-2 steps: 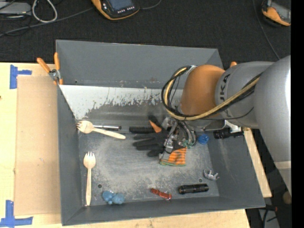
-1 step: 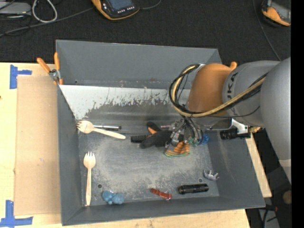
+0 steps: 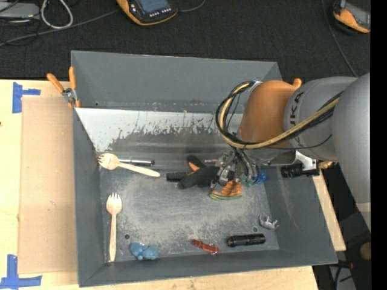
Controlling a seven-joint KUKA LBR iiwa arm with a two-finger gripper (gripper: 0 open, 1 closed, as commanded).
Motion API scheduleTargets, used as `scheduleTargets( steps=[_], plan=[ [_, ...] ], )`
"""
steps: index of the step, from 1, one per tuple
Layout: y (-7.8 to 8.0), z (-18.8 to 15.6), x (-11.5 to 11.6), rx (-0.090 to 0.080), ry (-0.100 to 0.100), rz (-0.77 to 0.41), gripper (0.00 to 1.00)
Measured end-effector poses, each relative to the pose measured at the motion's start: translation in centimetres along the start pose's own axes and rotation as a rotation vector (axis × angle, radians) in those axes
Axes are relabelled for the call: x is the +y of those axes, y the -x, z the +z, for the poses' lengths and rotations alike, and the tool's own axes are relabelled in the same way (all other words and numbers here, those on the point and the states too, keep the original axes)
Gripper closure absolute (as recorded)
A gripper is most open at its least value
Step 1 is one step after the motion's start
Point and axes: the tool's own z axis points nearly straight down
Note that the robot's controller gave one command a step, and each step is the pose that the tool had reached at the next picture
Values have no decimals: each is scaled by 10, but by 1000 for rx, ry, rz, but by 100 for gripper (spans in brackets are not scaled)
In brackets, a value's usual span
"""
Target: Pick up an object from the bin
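Note:
My gripper (image 3: 232,167) hangs low over the middle right of the bin floor, under the arm's orange cover. Right below it lies a small orange and green striped thing (image 3: 227,191), partly hidden by the gripper. Just to its left rests a black tool with an orange part (image 3: 190,176), whose right end reaches up to the gripper. A small blue piece (image 3: 260,177) peeks out on the gripper's right side.
Two cream forks lie at the left. Along the front are a blue lump (image 3: 144,252), a small red piece (image 3: 205,246), a black marker (image 3: 246,240) and a silver clip (image 3: 268,223).

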Motion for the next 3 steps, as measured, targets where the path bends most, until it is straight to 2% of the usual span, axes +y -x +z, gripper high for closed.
scheduleTargets(
  steps=[2, 3],
  plan=[
    [-12, -172, -1, 11, -2, -46, 100],
    [-11, -208, -1, 10, -1, -52, 100]
  ],
)
